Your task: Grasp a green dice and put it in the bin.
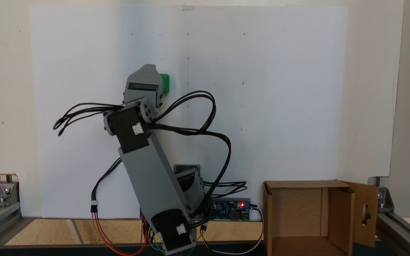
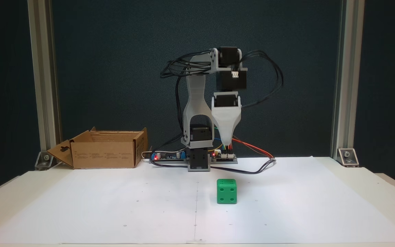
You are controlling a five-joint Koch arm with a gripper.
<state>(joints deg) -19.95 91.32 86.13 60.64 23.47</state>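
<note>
One green dice (image 2: pixel 226 191) sits below our gripper (image 2: pixel 227 141), whose jaw state we cannot tell; we should centre, then descend.

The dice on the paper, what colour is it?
Bright green dice, clearest in this front fixed view.

A white paper sheet (image 2: pixel 115 206) covers the table (image 2: pixel 372 185) beneath and around the gripper (image 2: pixel 228 143). Behind the gripper stands a dark blue panel (image 2: pixel 115 68). Aluminium uprights (image 2: pixel 43 85) flank it on both sides, fixed to the table by corner brackets (image 2: pixel 347 156). Lighting is even and diffuse; shadows on the sheet are soft.
</note>
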